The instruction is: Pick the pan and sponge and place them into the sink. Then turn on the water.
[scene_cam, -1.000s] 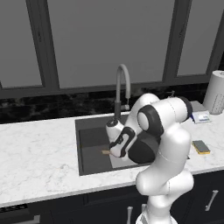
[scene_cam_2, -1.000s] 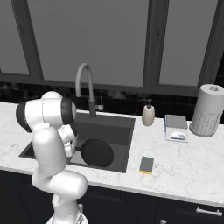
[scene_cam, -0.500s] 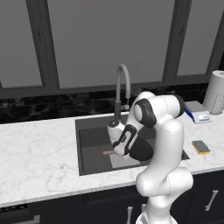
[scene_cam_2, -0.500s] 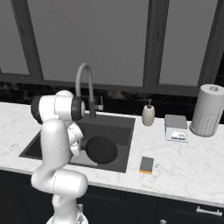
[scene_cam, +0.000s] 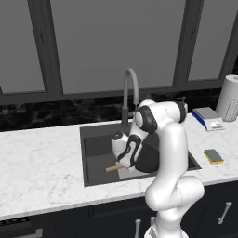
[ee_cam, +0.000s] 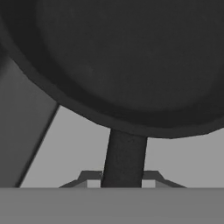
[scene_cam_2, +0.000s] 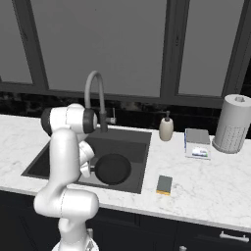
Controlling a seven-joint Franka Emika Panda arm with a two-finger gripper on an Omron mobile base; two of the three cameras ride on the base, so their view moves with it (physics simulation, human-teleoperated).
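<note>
The black pan lies in the dark grey sink, resting on its bottom. Its light wooden handle points toward the sink's left front. My gripper is low in the basin at that handle. In the hand view the fingertips press both sides of the handle, with the pan's round body just ahead. The yellow and green sponge lies on the marble counter to the right of the sink. No water falls from the faucet.
On the counter to the right of the sink are a soap dispenser, a white-and-blue scale and a paper towel roll. Dark windows rise behind the backsplash. The counter's front edge is near the sponge.
The arm's shoulder and elbow have swung left toward the faucet. The hand has stayed low in the sink at the pan's handle, and the pan rests on the sink's bottom.
</note>
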